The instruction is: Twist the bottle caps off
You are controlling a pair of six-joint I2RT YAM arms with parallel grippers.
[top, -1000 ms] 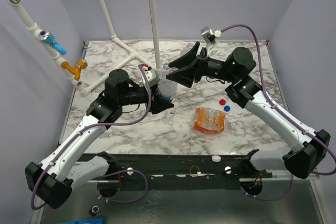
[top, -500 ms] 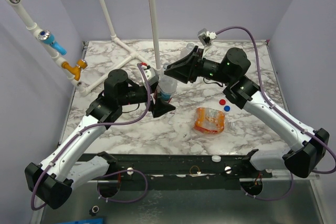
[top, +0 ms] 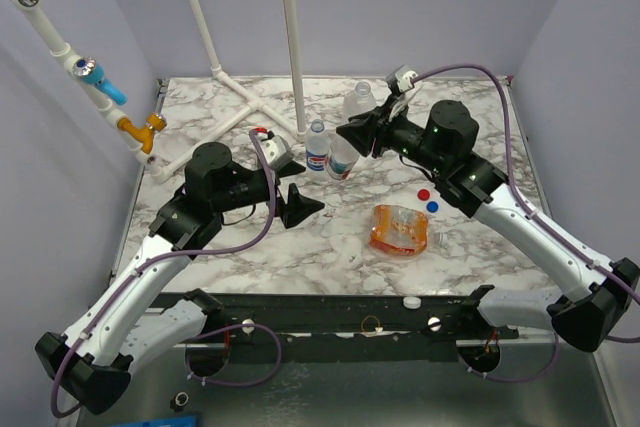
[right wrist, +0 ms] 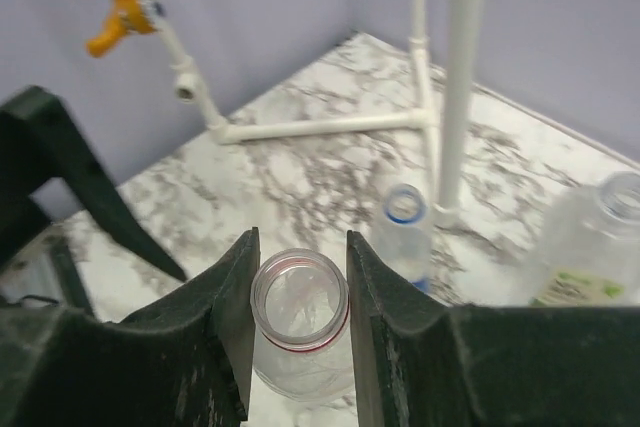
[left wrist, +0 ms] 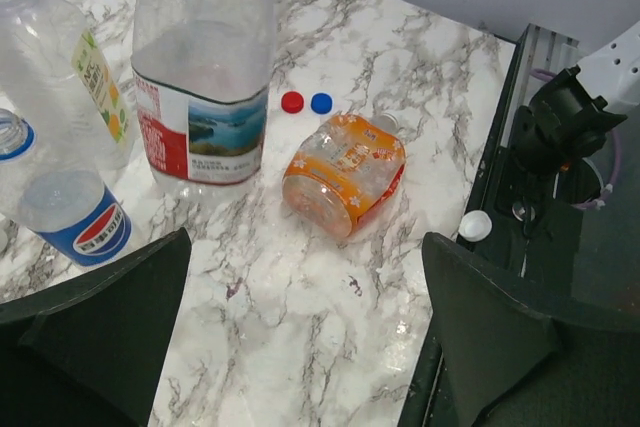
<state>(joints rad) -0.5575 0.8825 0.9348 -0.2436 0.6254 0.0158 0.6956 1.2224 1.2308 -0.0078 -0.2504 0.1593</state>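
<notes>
toward the far edge of the table (top: 250,247), my right gripper (right wrist: 300,282) clamps the red-labelled bottle (left wrist: 205,77) by its open neck; my left gripper (left wrist: 305,247) hangs wide, empty. red cap (left wrist: 292,102), blue cap (left wrist: 321,103) and white cap (left wrist: 475,225) lie loose. whether the tall bottle (left wrist: 70,67) is capped, i cannot tell.

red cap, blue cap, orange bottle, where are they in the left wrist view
red cap (left wrist: 292,102), left wrist view, top face
blue cap (left wrist: 321,103), left wrist view, top face
orange bottle (left wrist: 345,169), left wrist view, label

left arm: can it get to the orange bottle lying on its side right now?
Probably yes. The left gripper is open, and the orange bottle lies ahead of it with nothing between. The right gripper is away, shut on the red-label bottle.
</notes>
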